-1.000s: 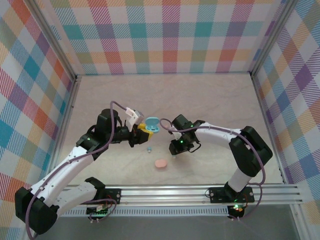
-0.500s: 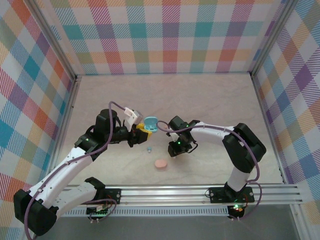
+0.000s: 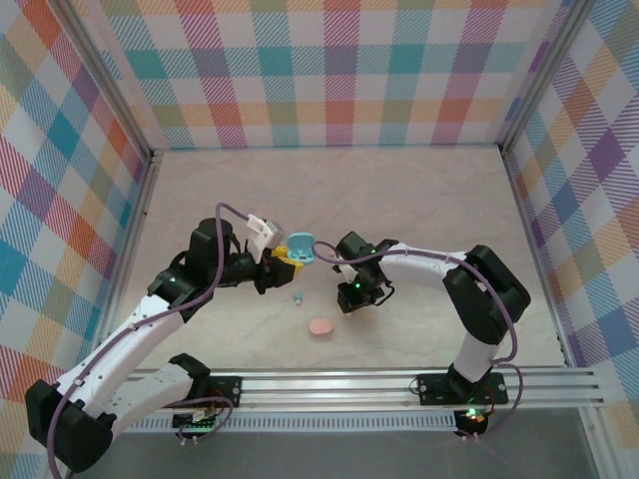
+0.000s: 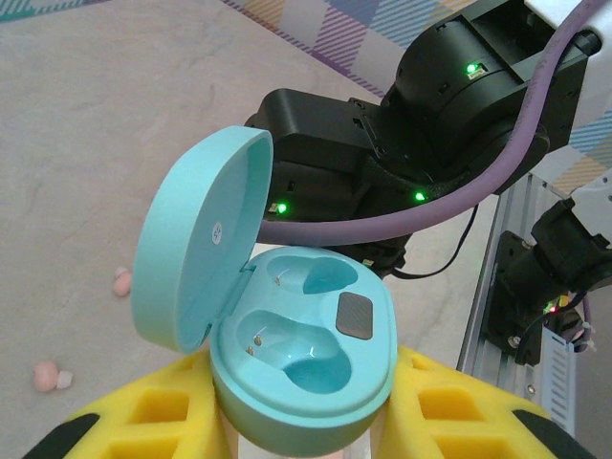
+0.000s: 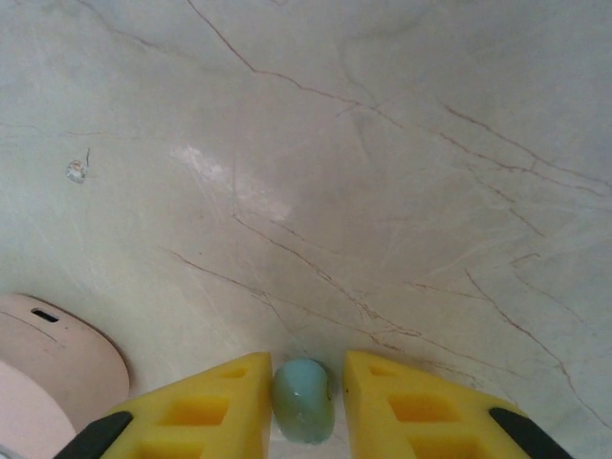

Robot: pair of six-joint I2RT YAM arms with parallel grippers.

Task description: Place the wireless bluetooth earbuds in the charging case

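From above, the left gripper holds a teal case up over the middle of the table. Its yellow fingers are shut on the bottom half of the case. The right gripper is just beside it, to the right, and points down at the table. A loose blue earbud lies on the table between the two arms. A pink case lies shut a little nearer to the arm bases.

From the left wrist, the left gripper has one yellow finger on each side of the teal case and hugs it tight. The lid stands open, tipped to the left. Both little beds inside the case have nothing in them. The black right arm sits close behind the case with green lights on. One pink earbud lies on the table to the left, and a second one lies near it.

From the right wrist, the right gripper has its fingers close together. A light blue earbud sits right between them. I cannot tell if they squeeze it yet. The pink case is at the bottom left, near the fingers. A tiny pale speck lies far off on the table, too small to tell what it is
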